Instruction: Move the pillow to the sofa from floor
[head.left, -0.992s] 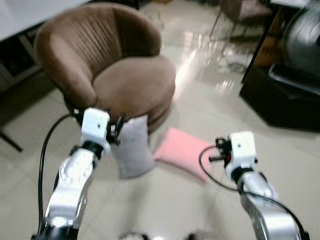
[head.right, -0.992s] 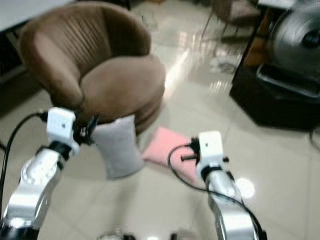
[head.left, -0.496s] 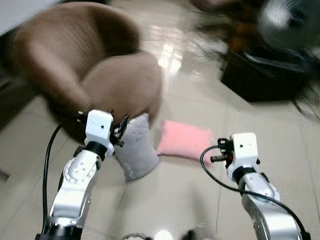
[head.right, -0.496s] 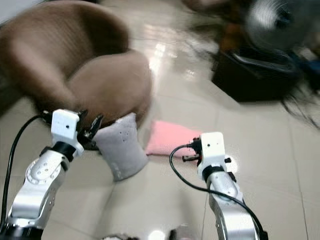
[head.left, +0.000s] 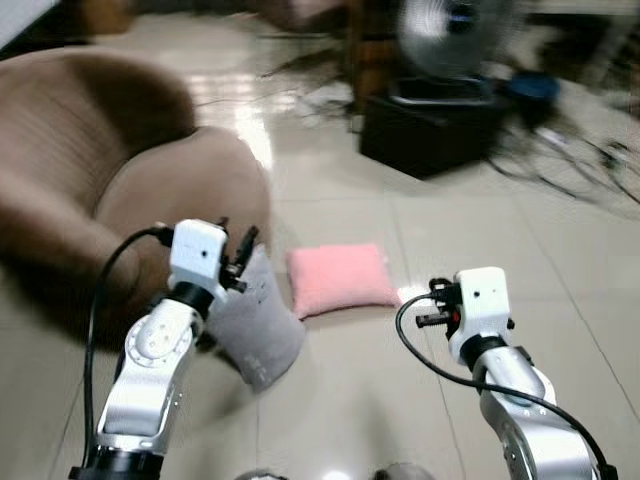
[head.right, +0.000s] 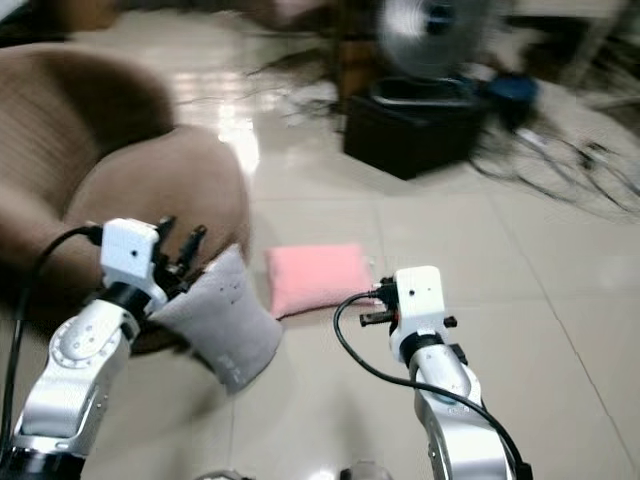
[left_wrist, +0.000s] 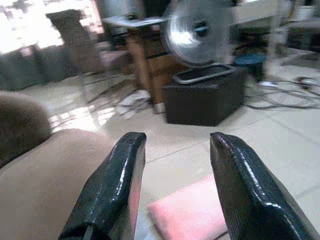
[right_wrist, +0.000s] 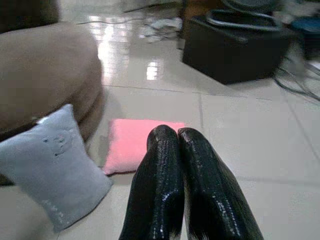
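The flat pink square pillow of soft cloth is seen lying on the glossy pale floor tiles, ahead of the robot and between its two arms. A second cushion, grey and plump with a knitted-looking surface, is leaned against the round brown velvet sofa chair and stands just beside the left gripper. The fingers of this gripper are spread apart, and nothing is held between them. The right gripper is pressed closed, with empty fingers, and it is pointed almost straight at the pink pillow, which lies near its tips but apart from them. The pillow's longer side is set across the robot's line of reach. It is judged that the right arm is the nearer one to the pink pillow, while the left is nearer to the grey one. Both cushions should give way easily under a pinch. A black box with a fan stands behind.
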